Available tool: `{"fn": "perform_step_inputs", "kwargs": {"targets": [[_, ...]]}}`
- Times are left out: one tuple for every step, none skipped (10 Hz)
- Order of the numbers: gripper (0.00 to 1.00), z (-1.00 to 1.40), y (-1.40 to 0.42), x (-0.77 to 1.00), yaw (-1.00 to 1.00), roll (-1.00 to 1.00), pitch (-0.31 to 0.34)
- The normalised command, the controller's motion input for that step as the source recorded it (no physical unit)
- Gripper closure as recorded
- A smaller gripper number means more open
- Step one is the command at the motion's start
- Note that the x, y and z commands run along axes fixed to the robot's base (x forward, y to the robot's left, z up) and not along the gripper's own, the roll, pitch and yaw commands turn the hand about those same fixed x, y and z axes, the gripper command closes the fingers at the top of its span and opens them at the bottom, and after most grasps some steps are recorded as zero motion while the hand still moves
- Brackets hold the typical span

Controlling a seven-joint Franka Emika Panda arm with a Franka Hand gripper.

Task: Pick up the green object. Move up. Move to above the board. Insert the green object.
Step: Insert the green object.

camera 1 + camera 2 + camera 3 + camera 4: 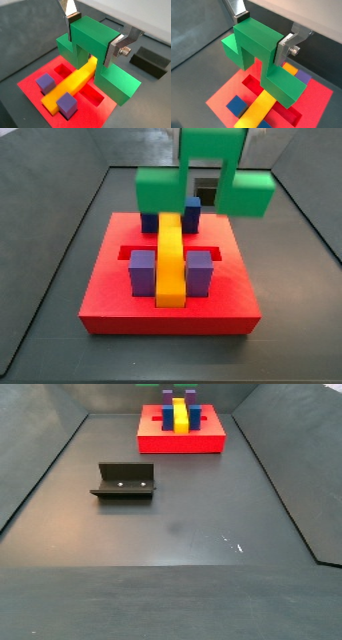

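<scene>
Dark grey flooring with low grey walls surrounds the work area, and at its far end, at twelve o'clock in a side view, sits the red board [182,439]. The gripper [95,34] hangs above that board with its silver fingers [69,9] clenched on the raised middle cube of the green object [90,42], which rides in the air with its two lower side cubes pointing down, apart from the board in both side views. It appears to be off to one side, with one leg over the line of the yellow bar [170,258], so the carry looks unfinished and the insertion still to come. The main risk, as I judge it, is a skewed descent: if the legs are not lined up with the open recesses [94,95] on either side of the bar, one leg could catch on the board's rim or on a neighbouring block and twist the piece within the pads. In these views the legs do not yet match the slots. Counting what shows: one green object, one board, one yellow bar, four blue or purple blocks [143,272] standing on it, and one dark fixture [126,482] on the floor at about nine o'clock, well apart from the board.
</scene>
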Motion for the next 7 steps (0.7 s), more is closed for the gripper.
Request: {"fn": "perform_step_inputs", "kwargs": {"targets": [[1.0, -0.67, 0.0, 0.0, 0.0, -0.02, 0.0], [1.0, -0.59, 0.1, 0.0, 0.0, -0.15, 0.0], [1.0, -0.21, 0.09, 0.0, 0.0, -0.28, -0.006], [1.0, 0.12, 0.0, 0.0, 0.03, -0.33, -0.041], [1.0, 0.0, 0.0, -0.11, 0.01, -0.33, -0.074], [1.0, 0.0, 0.0, -0.25, 0.0, -0.35, -0.087], [1.0, 0.0, 0.0, -0.25, 0.0, -0.29, -0.1]]}}
